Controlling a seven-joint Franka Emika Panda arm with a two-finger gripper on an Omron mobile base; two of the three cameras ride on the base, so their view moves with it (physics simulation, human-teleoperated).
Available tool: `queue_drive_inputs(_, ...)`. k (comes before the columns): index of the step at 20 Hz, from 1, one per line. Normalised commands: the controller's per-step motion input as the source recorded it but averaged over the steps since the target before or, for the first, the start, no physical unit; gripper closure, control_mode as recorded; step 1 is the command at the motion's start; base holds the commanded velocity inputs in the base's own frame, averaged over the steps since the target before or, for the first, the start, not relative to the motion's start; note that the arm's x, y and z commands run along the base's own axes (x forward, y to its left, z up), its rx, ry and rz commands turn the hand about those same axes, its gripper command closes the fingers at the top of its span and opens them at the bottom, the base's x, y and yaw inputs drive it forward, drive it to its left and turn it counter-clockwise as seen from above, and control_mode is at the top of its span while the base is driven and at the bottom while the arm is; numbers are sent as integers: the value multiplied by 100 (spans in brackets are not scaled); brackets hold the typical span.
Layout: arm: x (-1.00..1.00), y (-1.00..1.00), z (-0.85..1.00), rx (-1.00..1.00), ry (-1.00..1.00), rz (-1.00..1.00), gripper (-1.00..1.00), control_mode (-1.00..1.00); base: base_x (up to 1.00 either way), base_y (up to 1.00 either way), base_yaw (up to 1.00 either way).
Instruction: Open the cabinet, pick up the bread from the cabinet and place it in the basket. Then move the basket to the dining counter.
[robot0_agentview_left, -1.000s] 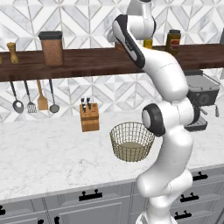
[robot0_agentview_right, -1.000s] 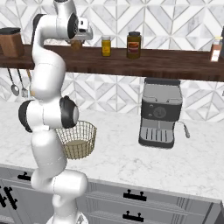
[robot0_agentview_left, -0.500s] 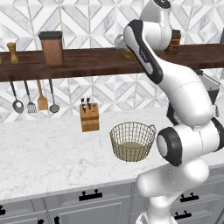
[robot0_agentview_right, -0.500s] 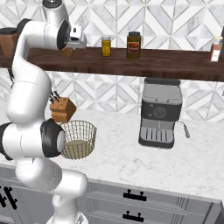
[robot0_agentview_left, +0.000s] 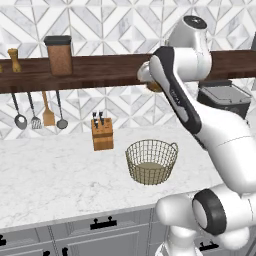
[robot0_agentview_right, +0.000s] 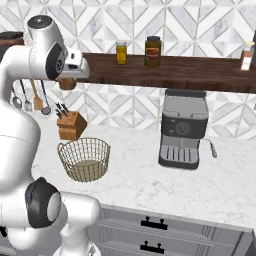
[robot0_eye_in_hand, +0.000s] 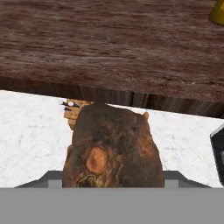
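Note:
The bread (robot0_eye_in_hand: 111, 146) is a brown crusty lump that sits right in front of the hand camera and hides the fingertips. My gripper (robot0_agentview_left: 150, 81) is shut on it, just in front of the wooden shelf's edge and high above the worktop. From the right base camera the bread (robot0_agentview_right: 66, 83) shows as a brown lump under the white hand (robot0_agentview_right: 75, 62). The tan wire basket (robot0_agentview_left: 151, 161) stands upright on the marble worktop, below the hand and a little forward; the same basket (robot0_agentview_right: 84, 159) holds nothing. The dining counter and the cabinet are out of view.
A dark wooden shelf (robot0_agentview_left: 100, 72) runs along the wall with a brown canister (robot0_agentview_left: 59, 55), a yellow jar (robot0_agentview_right: 121, 52) and a dark jar (robot0_agentview_right: 153, 51). A knife block (robot0_agentview_left: 102, 134) stands behind the basket. A coffee machine (robot0_agentview_right: 184, 129) sits to the right. Utensils (robot0_agentview_left: 40, 112) hang left.
The hand with the bread has come down from above the shelf to just in front of its edge. The arm's lower links have swung sideways. The basket has not moved.

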Motion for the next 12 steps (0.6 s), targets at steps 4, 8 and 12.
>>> queue_drive_inputs(4, -80, 0, -96, -35, 40, -4, 100, -100, 0, 0, 0)
queue_drive_inputs(8, -34, 0, -96, -11, 24, -5, 100, -100, 0, 0, 0)
queue_drive_inputs(12, -4, 0, -100, 0, 23, 0, 100, -100, 0, 0, 0)
